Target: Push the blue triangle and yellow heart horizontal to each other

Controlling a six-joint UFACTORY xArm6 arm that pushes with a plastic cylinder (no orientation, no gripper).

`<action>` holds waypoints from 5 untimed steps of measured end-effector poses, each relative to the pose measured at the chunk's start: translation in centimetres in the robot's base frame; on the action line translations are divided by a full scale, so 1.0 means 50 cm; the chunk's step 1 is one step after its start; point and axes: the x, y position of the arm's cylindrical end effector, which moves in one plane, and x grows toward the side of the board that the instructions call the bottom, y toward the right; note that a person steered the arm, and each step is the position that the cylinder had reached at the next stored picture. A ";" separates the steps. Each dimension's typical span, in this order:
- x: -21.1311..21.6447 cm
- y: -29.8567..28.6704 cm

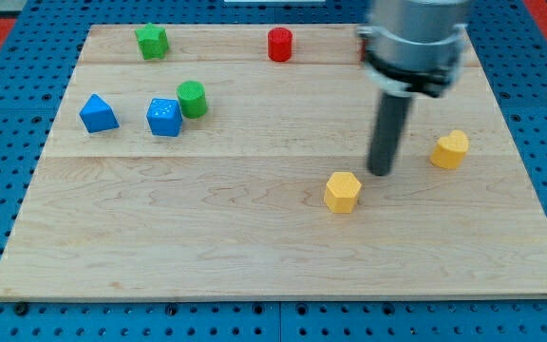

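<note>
Blue triangle (98, 113): near the surface's (254, 247) left edge, apex toward the view's top, just left of blue cube (163, 117).
Yellow heart (450, 149): near the right edge, slightly lower in the view than the triangle; its pointing direction cannot be told.
My tip (380, 172): rod upright, between yellow heart and yellow hexagon (343, 191), touching neither. No jaws fitted.
Green cylinder (192, 99): touching the cube's upper right.
Open wood spans the middle and bottom.
</note>
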 end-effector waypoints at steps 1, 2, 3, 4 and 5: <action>0.035 0.111; -0.041 0.133; -0.079 0.082; -0.060 0.175; -0.119 0.224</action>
